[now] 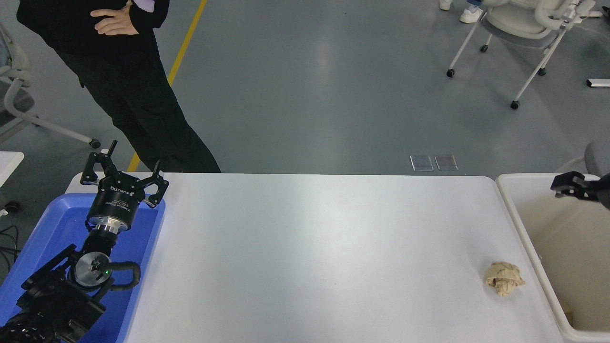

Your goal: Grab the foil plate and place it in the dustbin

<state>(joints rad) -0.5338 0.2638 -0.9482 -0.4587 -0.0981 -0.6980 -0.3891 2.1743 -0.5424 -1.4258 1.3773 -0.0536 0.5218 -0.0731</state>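
The foil plate is out of view. The dustbin [512, 209], a large beige-white bin with tan inner walls, stands against the table's right end. My right gripper [569, 185] pokes in from the right edge, over the bin's far part; only its black tip shows. My left gripper [125, 167] is parked at the lower left above the far end of a blue tray, open and holding nothing.
A blue tray [143, 247] lies at the table's left end under the left arm. A small tan paper wad [504, 279] sits on the white table [310, 247] near the bin. A person in black [128, 85] stands beyond the far left corner.
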